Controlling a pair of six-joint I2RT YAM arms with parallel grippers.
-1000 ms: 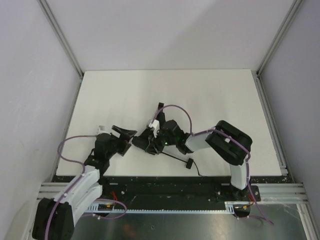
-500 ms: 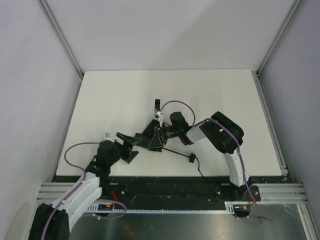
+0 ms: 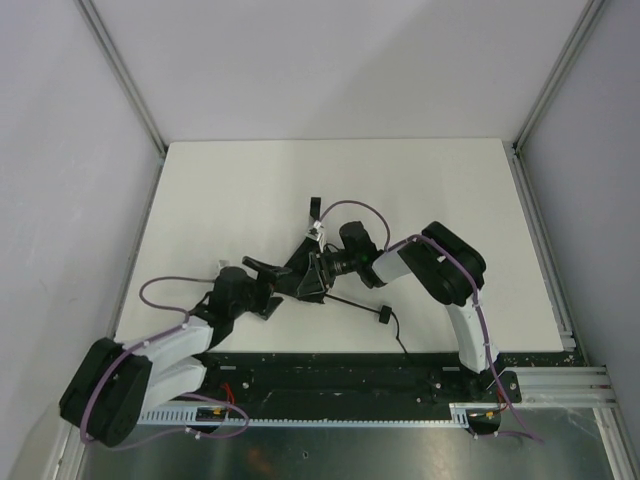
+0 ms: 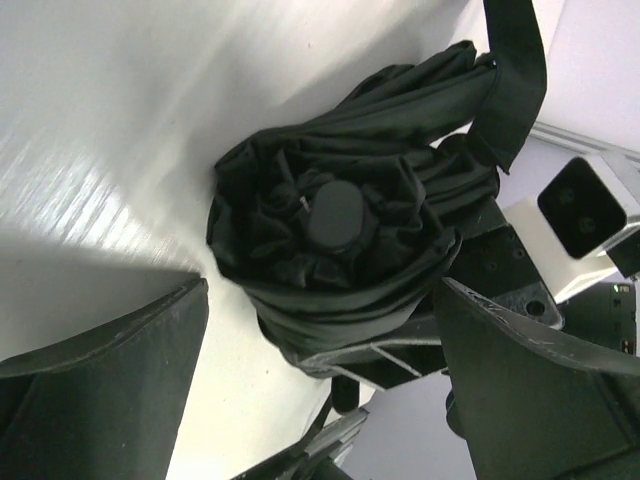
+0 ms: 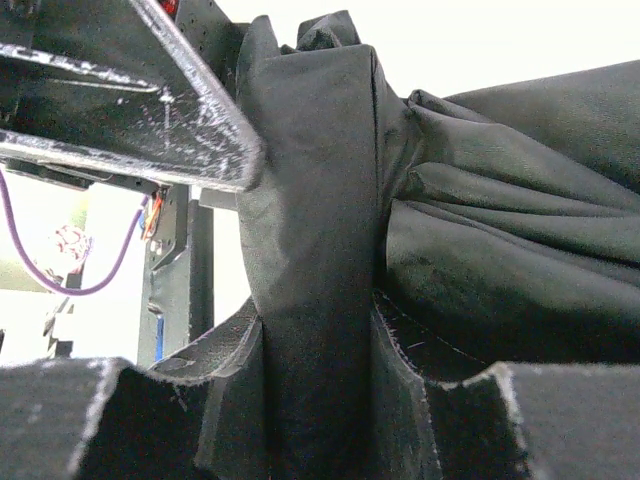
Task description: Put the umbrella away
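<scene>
Desk [image 3: 420,190], near-centre: umbrella [image 4: 330,250] lies w/ long axis canopy-left to handle near-right, cap end facing left end effector [image 4: 322,300], jaws wide, now closer in vs 1 s ago; right end effector [image 5: 310,270] clamps canopy fabric

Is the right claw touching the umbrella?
Touching. The right wrist view shows the umbrella with its black fabric pinched between the fingers of the right claw.

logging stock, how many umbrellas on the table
1. The umbrella lies bundled at the front middle of the table, its fabric clamped by the right gripper, with the open left gripper facing its capped end. None seems hidden.
</scene>
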